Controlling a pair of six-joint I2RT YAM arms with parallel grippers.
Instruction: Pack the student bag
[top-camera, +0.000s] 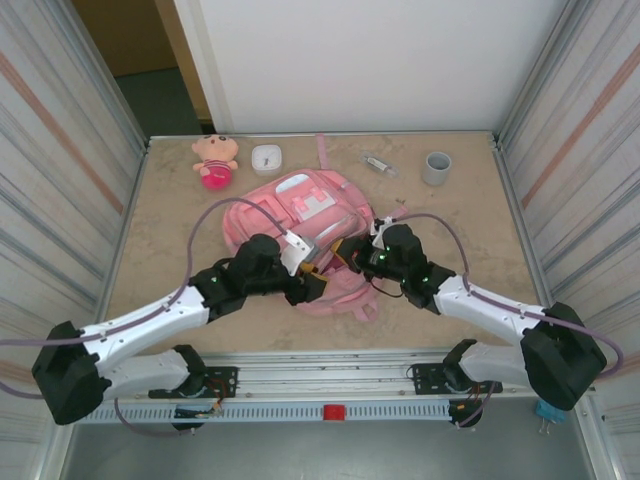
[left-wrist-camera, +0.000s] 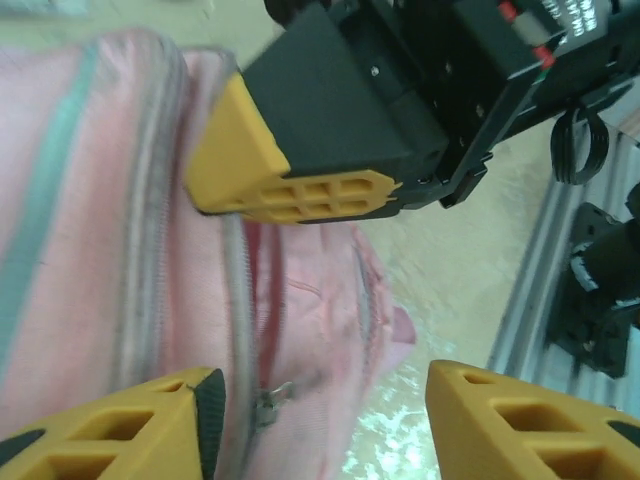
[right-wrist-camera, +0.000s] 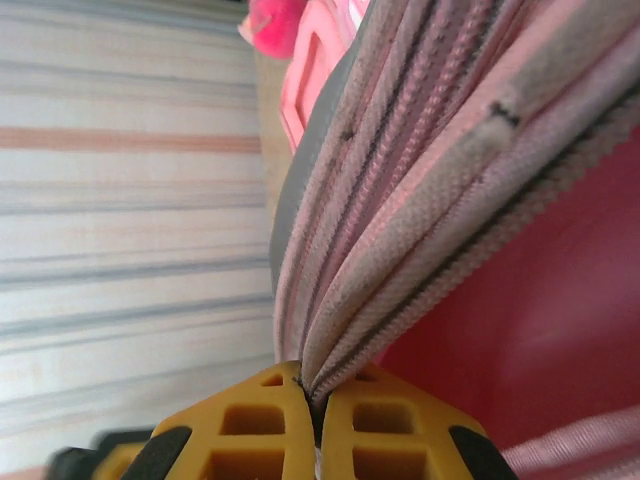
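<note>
The pink student bag (top-camera: 300, 205) lies flat in the middle of the table, with both arms meeting at its near end. My left gripper (top-camera: 312, 283) is open. In the left wrist view its yellow fingers (left-wrist-camera: 150, 420) stand wide apart over the bag's fabric (left-wrist-camera: 90, 250), and a metal zipper pull (left-wrist-camera: 265, 405) lies just inside the left finger, apart from it. My right gripper (right-wrist-camera: 315, 400) is shut on the bag's zippered edge (right-wrist-camera: 430, 200), pinching the pink folds. The red lining (right-wrist-camera: 560, 330) shows beside it. The right gripper's finger (left-wrist-camera: 290, 170) hangs close above the left one.
At the back of the table are a pink plush doll (top-camera: 215, 160), a small white case (top-camera: 266, 158), a clear slim item (top-camera: 378, 164) and a grey cup (top-camera: 436, 167). Corrugated walls close both sides. A metal rail (top-camera: 330, 385) runs along the near edge.
</note>
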